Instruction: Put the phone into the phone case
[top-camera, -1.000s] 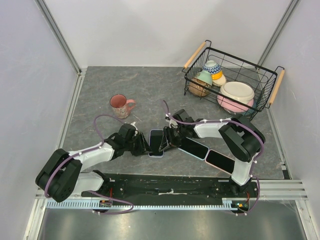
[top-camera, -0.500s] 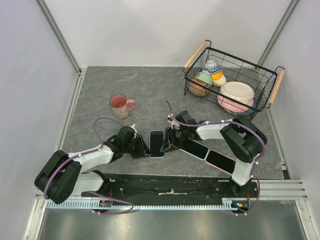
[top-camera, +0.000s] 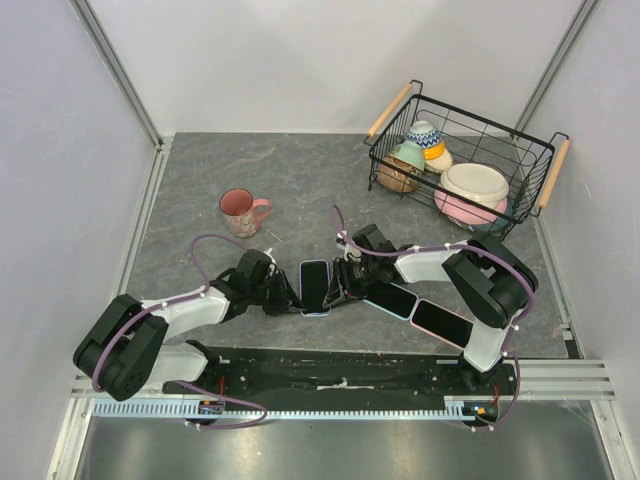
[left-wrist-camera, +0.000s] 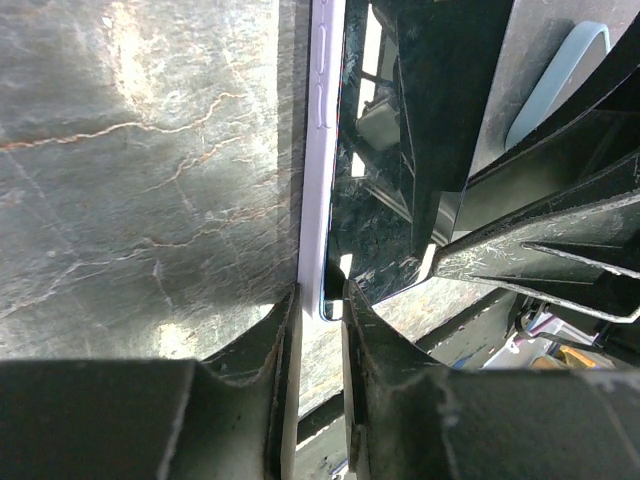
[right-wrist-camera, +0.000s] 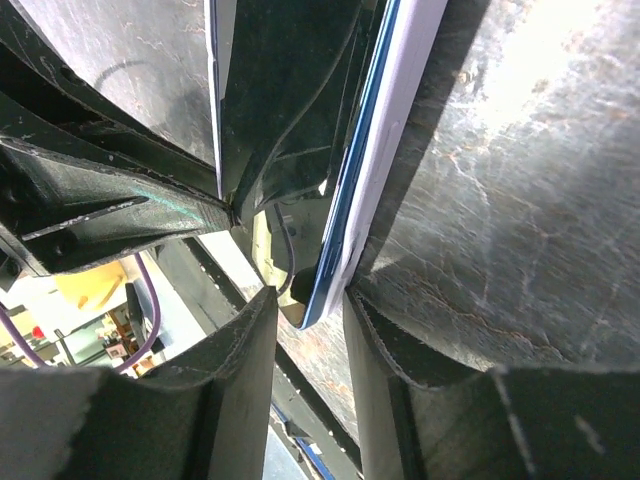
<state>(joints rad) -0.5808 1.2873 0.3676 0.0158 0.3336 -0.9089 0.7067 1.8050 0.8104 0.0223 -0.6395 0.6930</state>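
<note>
The phone (top-camera: 314, 285), dark-screened, lies in the lavender phone case (top-camera: 313, 313) between both arms in the top view. My left gripper (top-camera: 295, 296) is at its left edge and my right gripper (top-camera: 338, 284) at its right edge. In the left wrist view the case's pale side (left-wrist-camera: 312, 150) and the phone's glass (left-wrist-camera: 375, 210) run up from my left gripper (left-wrist-camera: 320, 295), whose jaws press snugly on both faces of the corner. In the right wrist view my right gripper (right-wrist-camera: 306, 298) straddles another corner: one finger touches the case (right-wrist-camera: 400, 110), and a gap separates the other from the phone's blue edge (right-wrist-camera: 350, 190).
Two more dark-screened phones (top-camera: 390, 297) (top-camera: 443, 322) lie to the right under the right arm. A pink mug (top-camera: 240, 211) stands at the left rear. A black wire basket (top-camera: 372, 165) holding several bowls sits at the back right.
My left gripper's jaws have narrowed onto the phone and case's left edge. The right gripper has shifted only slightly, and the phone has barely moved.
</note>
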